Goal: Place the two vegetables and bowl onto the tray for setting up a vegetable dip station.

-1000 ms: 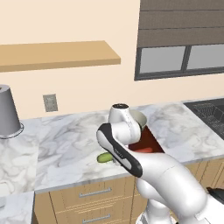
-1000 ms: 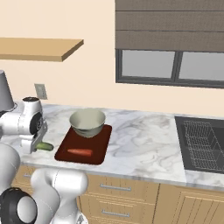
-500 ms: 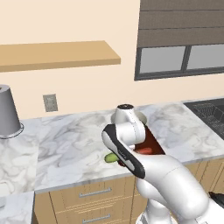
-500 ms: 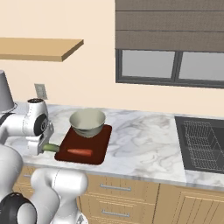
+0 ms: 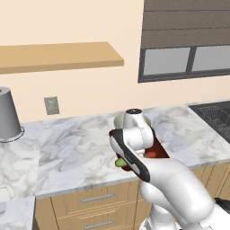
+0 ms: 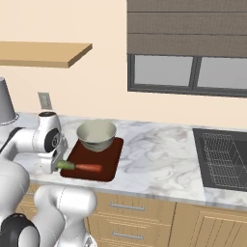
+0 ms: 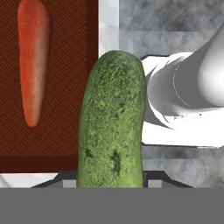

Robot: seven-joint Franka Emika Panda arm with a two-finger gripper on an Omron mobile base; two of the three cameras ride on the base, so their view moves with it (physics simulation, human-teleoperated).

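One stubby, pebbled dark green cucumber (image 7: 111,122) clamped in the hand (image 7: 109,181).

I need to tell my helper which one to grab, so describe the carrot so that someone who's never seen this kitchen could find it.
Below the window, on the marble counter, lies a dark reddish-brown tray with a greyish-green bowl at its back. The carrot lies flat near the tray's front edge: slim and orange-red, unlike the stubby green cucumber beside it.
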